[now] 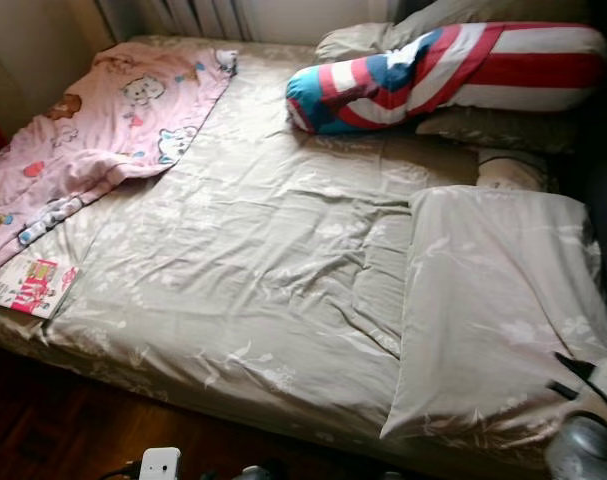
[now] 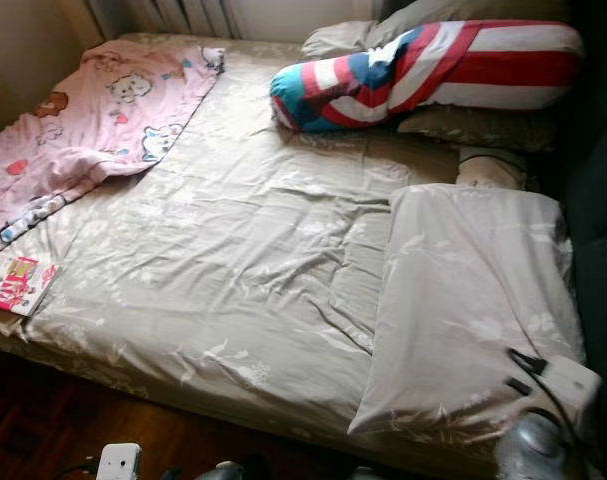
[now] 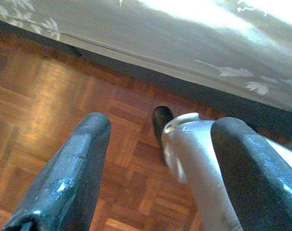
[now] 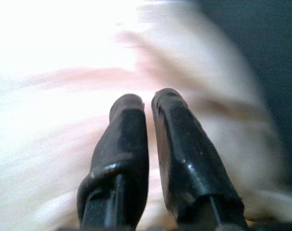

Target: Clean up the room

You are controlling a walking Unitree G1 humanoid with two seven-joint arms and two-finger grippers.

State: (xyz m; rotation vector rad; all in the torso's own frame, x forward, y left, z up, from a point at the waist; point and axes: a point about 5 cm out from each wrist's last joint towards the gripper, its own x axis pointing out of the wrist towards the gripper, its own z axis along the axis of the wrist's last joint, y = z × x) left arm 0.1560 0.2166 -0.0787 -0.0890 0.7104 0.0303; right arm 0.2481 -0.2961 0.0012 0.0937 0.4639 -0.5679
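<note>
Right pincer [image 4: 148, 103] (closed) — just over pillow [image 1: 493, 300].

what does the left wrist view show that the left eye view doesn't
The left wrist view alone gives a close look at the left claw, fingers apart, hanging over the parquet floor beside a silver robot leg and its dark foot.

The left eye view alone takes in the top of the bed: the pink blanket, the striped bolster, the grey pillow and a magazine at the bed's corner.

Both show the leaf-print bedsheet at the bed's edge and some wooden floor.
</note>
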